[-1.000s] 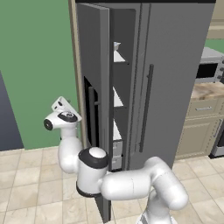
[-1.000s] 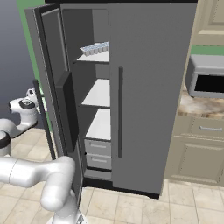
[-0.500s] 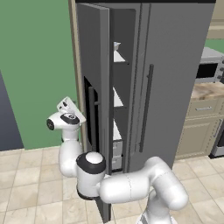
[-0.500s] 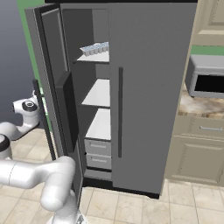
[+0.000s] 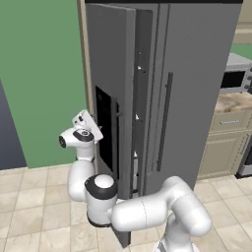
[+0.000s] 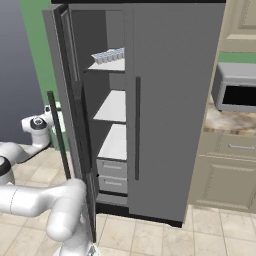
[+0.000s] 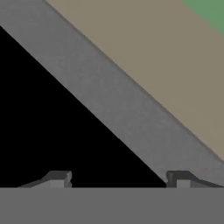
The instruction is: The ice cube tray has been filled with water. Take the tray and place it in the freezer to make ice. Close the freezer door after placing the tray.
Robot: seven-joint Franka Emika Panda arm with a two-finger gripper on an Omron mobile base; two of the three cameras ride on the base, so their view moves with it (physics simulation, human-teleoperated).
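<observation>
Gripper [image 7: 117, 178] is right up against the outer face of the freezer door [image 5: 109, 98], at the black dispenser panel [image 5: 105, 133]. Jaws parted with nothing between them; both tips [image 7: 59, 177] sit clear of any object (whether they're mid-closing I can't tell).

Door stands ajar, swung out toward the base, long axis vertical, handle bar [image 6: 58, 134] on its outer side. The hand is on the outside of the door, so a push straight ahead should swing it toward the freezer [image 6: 112, 115].

Farther in: ice cube tray [image 6: 107, 56] already lies flat on the top shelf [image 6: 111, 65], well behind the door. Placing looks done; closing remains.
</observation>
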